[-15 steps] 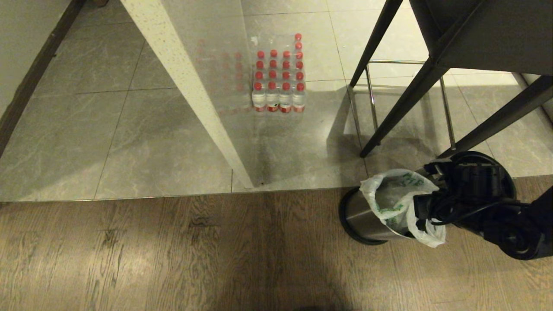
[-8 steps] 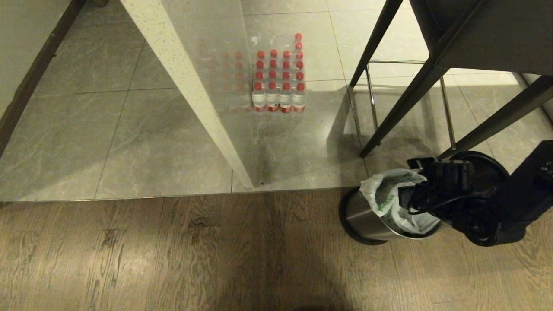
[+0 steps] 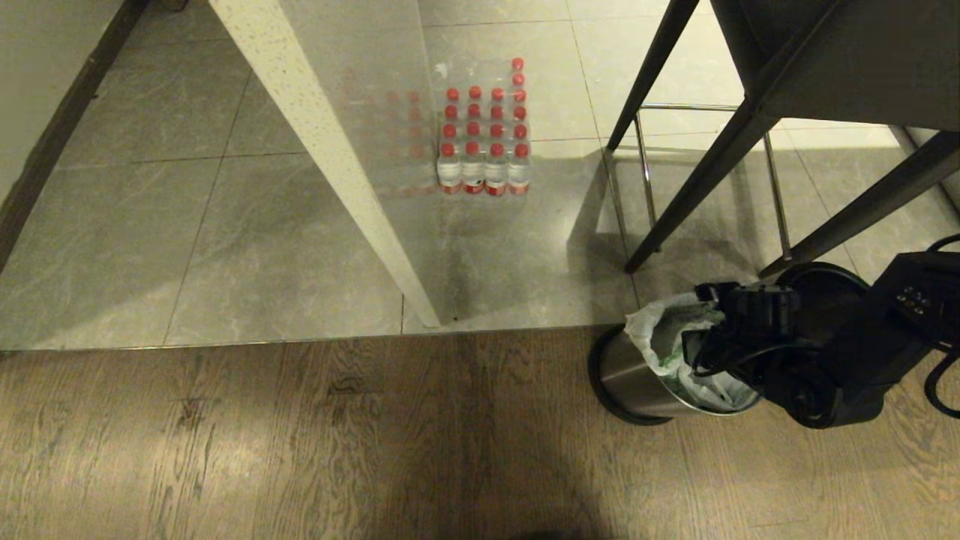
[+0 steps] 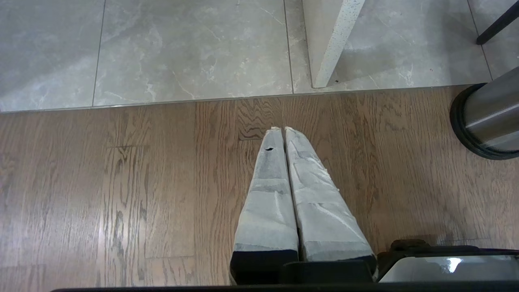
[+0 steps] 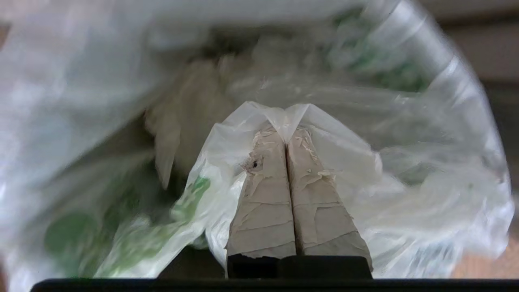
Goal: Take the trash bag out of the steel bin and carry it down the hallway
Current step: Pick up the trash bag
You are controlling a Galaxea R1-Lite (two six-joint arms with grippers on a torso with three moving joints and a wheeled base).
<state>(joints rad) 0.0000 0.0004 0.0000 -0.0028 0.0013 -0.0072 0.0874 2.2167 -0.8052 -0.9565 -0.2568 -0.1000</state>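
Observation:
The steel bin stands on the wood floor at the right, and its side also shows in the left wrist view. The trash bag, thin white plastic with green print, lines its mouth. My right arm reaches over the bin from the right, with the fingertips hidden inside the bag in the head view. In the right wrist view my right gripper is shut on a fold of the trash bag, which tents over its tips. My left gripper hangs shut and empty above the wood floor.
A pack of red-capped bottles sits on the grey tiles beyond the wood floor. A white speckled post runs diagonally at centre. Black chair legs stand close behind the bin, and its round black lid is open.
My right arm has moved left and deeper across the bin's mouth. The bag flap that hung down the bin's near side has been drawn up inside the rim.

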